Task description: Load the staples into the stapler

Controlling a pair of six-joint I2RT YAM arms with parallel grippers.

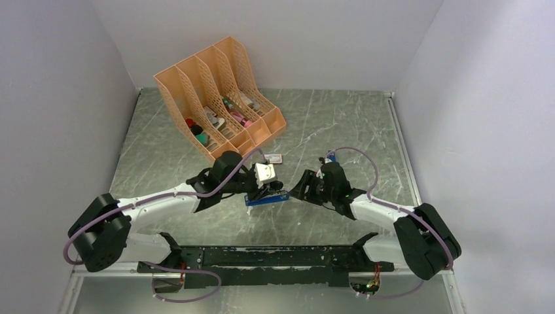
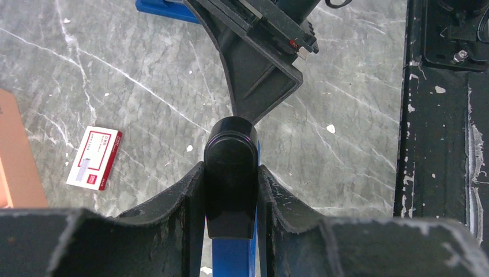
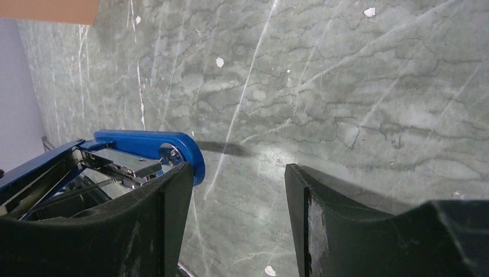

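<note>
Left gripper (image 2: 230, 176) is pinching the stapler (image 1: 265, 198) by its black end, near table centre. Magazine rail and spring are showing exposed in the right wrist view. Right gripper (image 3: 237, 170), at the stapler's 3 o'clock, is hanging spread with nothing between its fingers. Staples: not finding a strip in any view. Only the white-and-red staple box (image 2: 95, 157) is lying at 12 o'clock. Judgement: hold the left clamp firm, fetch a strip, seat it straight along the rail.
</note>
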